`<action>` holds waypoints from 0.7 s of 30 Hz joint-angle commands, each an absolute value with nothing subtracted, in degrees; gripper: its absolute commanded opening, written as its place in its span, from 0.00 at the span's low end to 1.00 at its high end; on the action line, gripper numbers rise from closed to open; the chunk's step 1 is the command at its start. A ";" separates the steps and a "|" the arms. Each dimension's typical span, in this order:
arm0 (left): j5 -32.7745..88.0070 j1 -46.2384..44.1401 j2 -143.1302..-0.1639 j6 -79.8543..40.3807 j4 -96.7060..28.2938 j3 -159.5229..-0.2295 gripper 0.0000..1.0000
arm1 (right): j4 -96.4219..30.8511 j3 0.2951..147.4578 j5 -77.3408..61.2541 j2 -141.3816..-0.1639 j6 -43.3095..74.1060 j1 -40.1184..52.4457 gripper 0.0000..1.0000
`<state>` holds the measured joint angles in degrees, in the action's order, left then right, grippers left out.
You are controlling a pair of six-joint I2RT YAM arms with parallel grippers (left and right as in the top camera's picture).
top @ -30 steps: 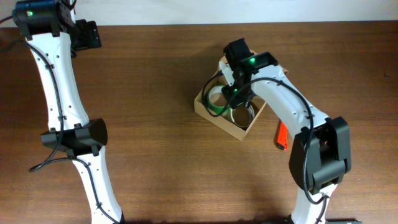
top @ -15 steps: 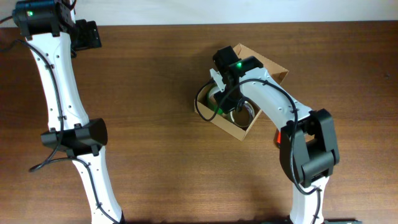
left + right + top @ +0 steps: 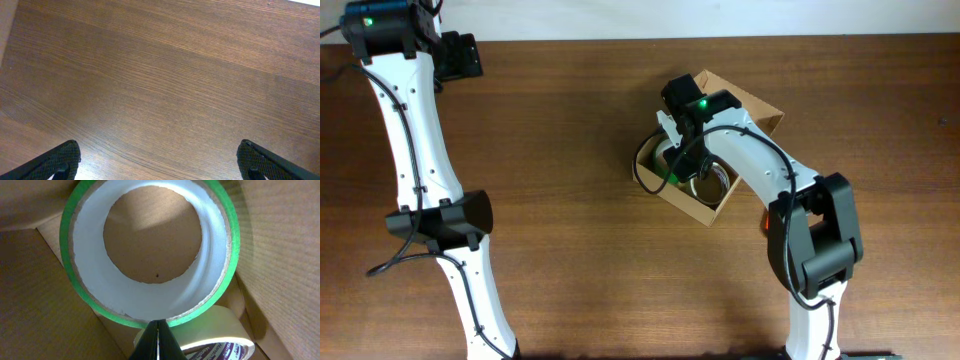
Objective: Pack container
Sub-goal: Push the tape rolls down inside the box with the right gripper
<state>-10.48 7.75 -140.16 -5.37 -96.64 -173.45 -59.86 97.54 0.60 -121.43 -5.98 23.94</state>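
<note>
Seen from overhead, the container (image 3: 712, 206), an open tan cardboard box, sits on the wooden table (image 3: 580, 250) right of centre. It is turned on a diagonal, its long axis running from lower left to upper right. Its flap lid (image 3: 748, 103) stands open along the far short side, pointing to the upper right.

Inside the box lie a green tape roll (image 3: 216, 275) and a cream tape roll (image 3: 212, 330), which overlap at their edges. The right gripper (image 3: 158, 339) hangs just over the box's inside with its fingertips pressed together, holding nothing. The left gripper (image 3: 159, 161) is at the far left corner of the table, well apart from the box, with its fingers spread wide over bare wood.

A second ago the right wrist covered the flap. It has since shifted left, so the flap now shows. The right elbow now hides all but a sliver of an orange-red object (image 3: 764, 221). The left arm has not moved.
</note>
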 commanded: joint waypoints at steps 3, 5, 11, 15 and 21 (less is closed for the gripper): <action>-10.11 7.79 -139.70 -5.06 -96.66 -173.23 1.00 | -62.04 104.03 0.47 -123.44 -5.50 24.14 0.04; -10.11 7.79 -139.70 -5.06 -96.66 -173.23 1.00 | -63.35 106.94 0.47 -123.44 -5.50 24.14 0.04; -10.09 7.79 -139.70 -5.06 -96.66 -173.23 1.00 | -66.94 111.68 1.54 -123.44 -5.72 23.99 0.04; -10.11 7.79 -139.70 -5.06 -96.66 -173.23 1.00 | -68.84 111.66 3.29 -123.44 -5.69 23.86 0.04; -10.09 7.79 -139.70 -5.06 -96.66 -173.23 1.00 | -68.79 109.54 3.27 -123.44 -5.48 23.55 0.04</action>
